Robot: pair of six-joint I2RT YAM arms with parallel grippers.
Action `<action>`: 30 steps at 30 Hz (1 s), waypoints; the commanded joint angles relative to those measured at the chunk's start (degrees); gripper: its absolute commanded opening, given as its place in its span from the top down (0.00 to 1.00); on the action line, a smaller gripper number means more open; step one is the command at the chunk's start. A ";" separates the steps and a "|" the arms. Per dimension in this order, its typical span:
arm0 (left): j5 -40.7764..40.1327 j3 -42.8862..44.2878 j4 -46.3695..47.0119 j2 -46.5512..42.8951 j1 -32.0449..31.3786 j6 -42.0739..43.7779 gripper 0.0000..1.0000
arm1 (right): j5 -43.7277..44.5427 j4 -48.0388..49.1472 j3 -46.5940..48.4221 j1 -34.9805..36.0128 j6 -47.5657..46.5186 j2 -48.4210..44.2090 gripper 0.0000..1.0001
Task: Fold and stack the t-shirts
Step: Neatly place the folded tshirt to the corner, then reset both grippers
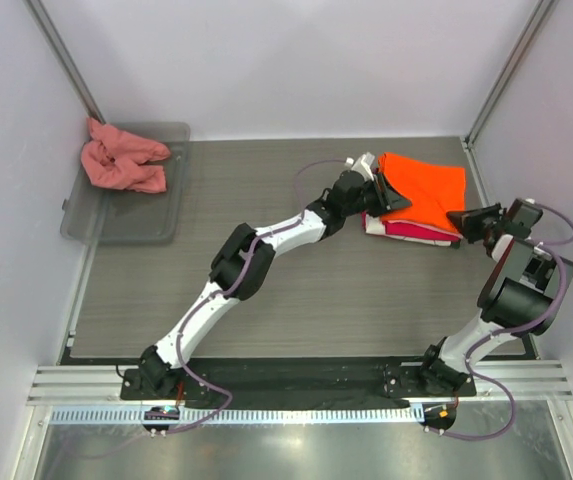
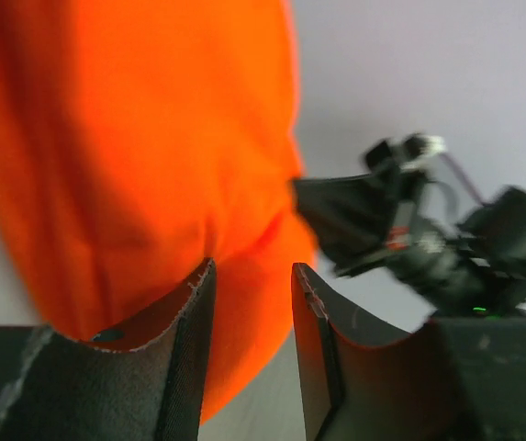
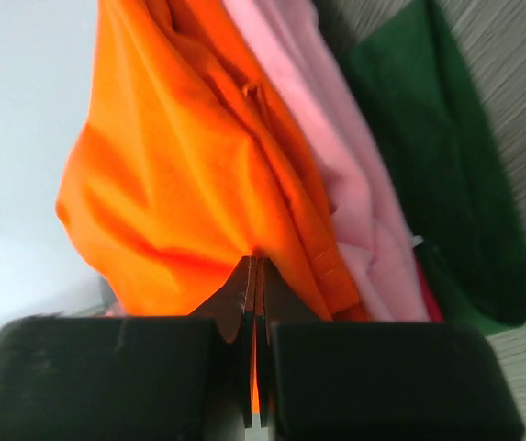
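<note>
The bright orange t-shirt (image 1: 424, 188) lies on top of a stack at the back right, over the light pink t-shirt (image 1: 394, 226) and the crimson one (image 1: 428, 236). My right gripper (image 1: 463, 221) is shut on the orange shirt's near right edge; in the right wrist view its jaws (image 3: 255, 264) pinch orange cloth (image 3: 171, 184), with pink cloth (image 3: 336, 165) beside it. My left gripper (image 1: 380, 188) is at the stack's left edge; its jaws (image 2: 251, 268) stand apart with orange cloth (image 2: 134, 138) behind the gap. The salmon-pink t-shirt (image 1: 121, 160) lies crumpled in the tray.
The clear grey plastic tray (image 1: 141, 222) stands at the back left against the wall. A dark green cloth sticks out from under the other shirts in the stack in the right wrist view. White walls enclose the table on three sides. The right gripper shows in the left wrist view (image 2: 359, 216).
</note>
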 commanded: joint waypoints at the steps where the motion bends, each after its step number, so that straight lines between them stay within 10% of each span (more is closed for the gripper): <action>1: 2.27 2.06 -2.30 1.68 0.94 0.83 0.60 | -1.52 12.20 -1.48 -2.70 3.92 -1.32 0.99; 8: -0.36 -4.69 -5.82 -7.71 1.38 8.65 0.60 | -1.17 10.90 0.62 -2.79 1.91 -6.24 0.91; 15: -1.84 -10.77 -13.08 -20.63 3.49 14.19 0.37 | 1.64 -1.04 6.95 3.70 -7.14 -11.25 0.86; 30: -17.57 -42.21 -32.01 -48.58 17.99 21.49 0.07 | 28.94 -36.02 37.78 40.60 -31.57 9.82 0.81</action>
